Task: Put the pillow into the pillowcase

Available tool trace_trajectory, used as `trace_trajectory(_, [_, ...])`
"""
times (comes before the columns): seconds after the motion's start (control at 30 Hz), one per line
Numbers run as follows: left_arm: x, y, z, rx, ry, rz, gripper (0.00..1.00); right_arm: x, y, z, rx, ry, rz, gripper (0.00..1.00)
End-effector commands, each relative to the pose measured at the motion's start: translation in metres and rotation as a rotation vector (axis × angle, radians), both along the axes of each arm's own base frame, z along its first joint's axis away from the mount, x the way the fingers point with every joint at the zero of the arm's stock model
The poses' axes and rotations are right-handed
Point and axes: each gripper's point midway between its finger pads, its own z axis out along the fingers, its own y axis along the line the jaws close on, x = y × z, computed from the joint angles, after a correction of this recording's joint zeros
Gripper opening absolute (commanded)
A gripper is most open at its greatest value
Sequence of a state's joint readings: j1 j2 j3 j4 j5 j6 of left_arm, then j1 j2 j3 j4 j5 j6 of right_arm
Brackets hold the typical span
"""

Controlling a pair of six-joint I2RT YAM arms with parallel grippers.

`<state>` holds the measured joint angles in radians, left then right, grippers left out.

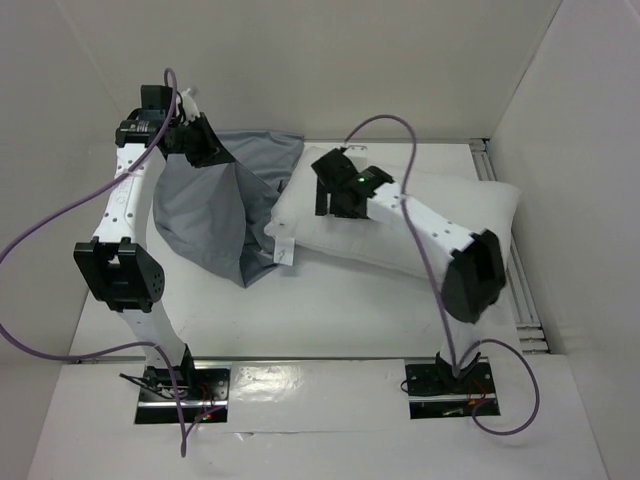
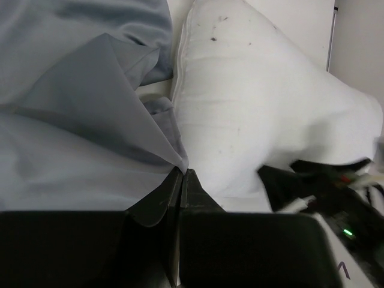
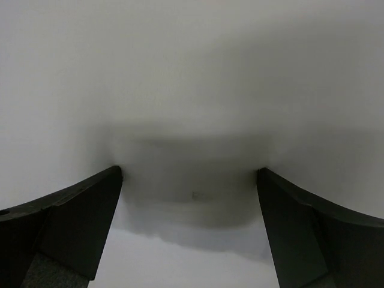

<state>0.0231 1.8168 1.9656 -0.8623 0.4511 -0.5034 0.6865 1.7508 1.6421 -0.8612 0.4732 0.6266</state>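
LEFT OF THE PILLOW (image 1: pixel 440 195): the left pincer (image 2: pixel 182 175) is closed tight on a fold of the grey pillowcase (image 1: pixel 205 215). It holds the fold raised, so the cloth hangs like a tent down to the desk (image 1: pixel 330 310), and the sack's nearest folds lie against the pillow's left end.

ABOVE THE PILLOW'S LEFT HALF: the right pincer (image 3: pixel 187 180) is spread wide. Its fingers (image 3: pixel 78 216) hover above the white fabric with nothing clasped between them. The pillow lies flat on the desk, slanting away to the right, and as far as the views show it is outside the sack.

The step in hand appears to be bringing the pillow's left end to the sack's mouth. To do that well, the left pincer probably needs to lift one layer only, so the mouth gapes toward the pillow instead of hanging pinched flat. Whether it holds one layer or both cannot be told here. The right pincer would do best to take a firm pinch of the pillow's corner before pushing left, low along the desk. Otherwise the plump stuffing may shove the limp cloth away rather than enter it.
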Motion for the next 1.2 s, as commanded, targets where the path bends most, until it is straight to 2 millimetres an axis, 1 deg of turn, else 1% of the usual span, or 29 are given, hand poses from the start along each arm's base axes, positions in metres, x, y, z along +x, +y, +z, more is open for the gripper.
trace_trajectory(0.0, [-0.009, -0.004, 0.018, -0.006, -0.047, -0.012, 0.0, 0.026, 0.018, -0.032, -0.018, 0.044, 0.032, 1.0])
trace_trajectory(0.03, [-0.009, -0.004, 0.018, -0.006, -0.047, -0.013, 0.0, 0.031, 0.019, -0.036, -0.012, 0.049, 0.045, 0.93])
trace_trajectory(0.07, [-0.009, -0.004, 0.018, -0.006, -0.047, -0.013, 0.0, 0.027, 0.02, -0.051, -0.012, 0.069, 0.063, 0.39])
trace_trajectory(0.1, [-0.009, -0.004, 0.018, -0.006, -0.047, -0.013, 0.0, 0.026, 0.015, -0.056, -0.008, 0.08, 0.059, 0.07])
trace_trajectory(0.13, [-0.01, -0.008, 0.018, -0.006, -0.046, -0.022, 0.0, 0.02, 0.011, -0.05, -0.002, 0.072, 0.059, 0.0])
trace_trajectory(0.17, [-0.01, -0.008, 0.018, -0.006, -0.046, -0.022, 0.0, 0.011, 0.004, -0.058, -0.01, 0.083, 0.058, 0.0])
trace_trajectory(0.2, [-0.009, -0.006, 0.017, 0.001, -0.046, -0.014, 0.0, 0.003, 0.003, -0.057, -0.006, 0.077, 0.068, 0.0])
trace_trajectory(0.23, [-0.009, -0.006, 0.017, 0.007, -0.05, -0.019, 0.0, -0.007, 0.002, -0.037, 0.024, 0.035, 0.082, 0.0])
trace_trajectory(0.27, [-0.009, -0.006, 0.017, 0.007, -0.051, -0.02, 0.0, -0.017, 0.0, -0.035, 0.025, 0.034, 0.092, 0.0])
trace_trajectory(0.3, [-0.008, -0.006, 0.016, 0.007, -0.043, -0.02, 0.0, -0.031, -0.007, -0.043, 0.01, 0.053, 0.1, 0.0])
trace_trajectory(0.33, [-0.008, -0.006, 0.016, 0.007, -0.043, -0.02, 0.0, -0.044, -0.002, -0.039, 0.015, 0.047, 0.131, 0.0])
trace_trajectory(0.37, [-0.006, -0.006, 0.017, 0.007, -0.047, -0.02, 0.0, -0.057, -0.001, -0.024, 0.042, 0.025, 0.158, 0.0])
trace_trajectory(0.4, [-0.006, -0.006, 0.02, 0.007, -0.05, -0.02, 0.0, -0.069, 0.001, -0.022, 0.048, 0.029, 0.185, 0.0])
trace_trajectory(0.43, [-0.006, -0.006, 0.02, 0.007, -0.051, -0.02, 0.0, -0.089, 0.006, -0.029, 0.041, 0.049, 0.223, 0.0])
trace_trajectory(0.47, [-0.004, -0.006, 0.02, 0.007, -0.052, -0.02, 0.0, -0.101, 0.009, -0.02, 0.067, 0.039, 0.245, 0.0])
trace_trajectory(0.5, [-0.004, -0.006, 0.02, 0.007, -0.052, -0.02, 0.0, -0.114, 0.012, -0.026, 0.065, 0.05, 0.269, 0.0])
trace_trajectory(0.57, [0.0, -0.002, 0.025, 0.008, -0.067, -0.01, 0.0, -0.151, 0.03, -0.026, 0.078, 0.057, 0.345, 0.0])
trace_trajectory(0.6, [0.0, -0.002, 0.025, 0.008, -0.067, -0.01, 0.0, -0.151, 0.023, -0.028, 0.05, 0.058, 0.332, 0.0])
trace_trajectory(0.63, [0.001, -0.003, 0.026, 0.001, -0.064, -0.017, 0.0, -0.166, 0.03, -0.025, 0.049, 0.051, 0.364, 0.0])
trace_trajectory(0.77, [0.003, -0.003, 0.022, 0.007, -0.059, -0.023, 0.0, -0.191, 0.034, -0.024, 0.015, 0.033, 0.378, 0.0])
trace_trajectory(0.8, [0.003, -0.003, 0.022, 0.007, -0.059, -0.023, 0.0, -0.192, 0.035, -0.02, 0.019, 0.009, 0.369, 0.0])
trace_trajectory(0.83, [0.002, -0.003, 0.019, 0.007, -0.05, -0.023, 0.0, -0.196, 0.028, -0.023, -0.01, 0.023, 0.365, 0.0])
trace_trajectory(0.87, [0.001, -0.001, 0.022, 0.013, -0.059, -0.016, 0.0, -0.194, 0.028, -0.016, -0.006, 0.01, 0.352, 0.0])
trace_trajectory(0.9, [0.0, -0.001, 0.019, 0.013, -0.05, -0.016, 0.0, -0.196, 0.028, -0.016, -0.017, 0.012, 0.346, 0.0])
trace_trajectory(0.93, [0.001, 0.001, 0.018, 0.023, -0.05, -0.006, 0.0, -0.197, 0.019, -0.015, -0.046, 0.024, 0.329, 0.0])
trace_trajectory(0.97, [-0.001, 0.005, 0.017, 0.023, -0.047, 0.005, 0.0, -0.201, 0.022, -0.009, -0.043, 0.017, 0.339, 0.0])
trace_trajectory(1.0, [0.0, 0.01, 0.017, 0.023, -0.046, 0.014, 0.0, -0.203, 0.017, -0.005, -0.041, 0.015, 0.339, 0.0])
trace_trajectory(1.13, [0.001, 0.007, 0.018, 0.01, -0.047, 0.001, 0.0, -0.209, 0.015, 0.005, -0.011, 0.012, 0.348, 0.0])
trace_trajectory(1.17, [-0.002, 0.005, 0.024, 0.009, -0.064, -0.013, 0.0, -0.208, 0.018, 0.006, -0.005, 0.005, 0.355, 0.0])
